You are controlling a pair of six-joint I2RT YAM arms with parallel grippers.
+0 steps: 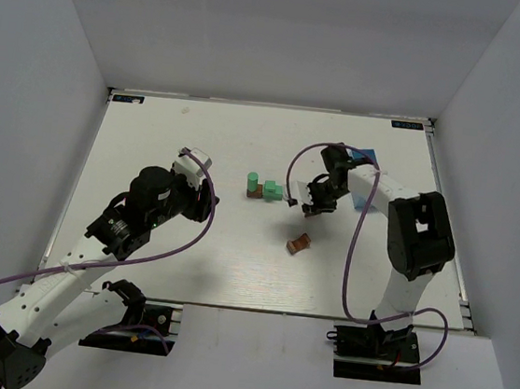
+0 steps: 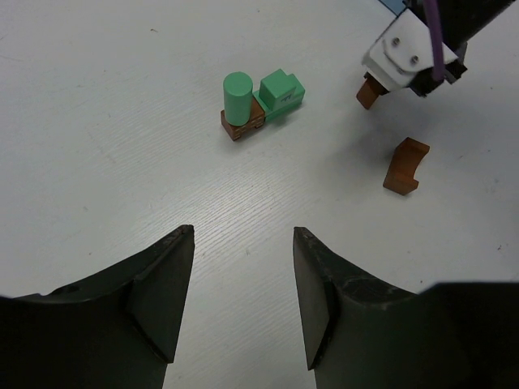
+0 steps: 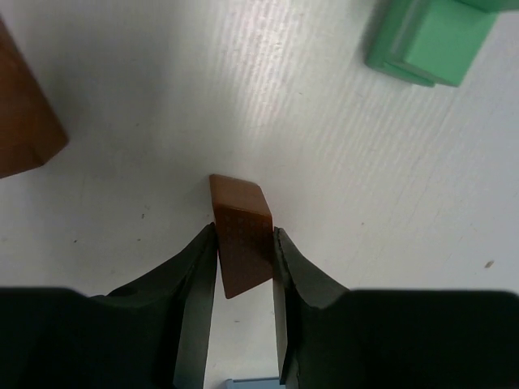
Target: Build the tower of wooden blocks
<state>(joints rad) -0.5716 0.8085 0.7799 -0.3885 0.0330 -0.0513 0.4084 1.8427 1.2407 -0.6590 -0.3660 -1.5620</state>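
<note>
The right claw (image 3: 243,243) pinches the small reddish-brown wooden block (image 3: 237,201) by one end, so it may twist on placement and topple the low green-and-brown tower (image 1: 264,189) at left.

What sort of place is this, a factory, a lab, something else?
Probably a robotics lab test cell: a white table boxed in by plain white walls, two robot arms bolted at its near edge, and a few small wood blocks to stack. The right gripper holds a brown block.
</note>
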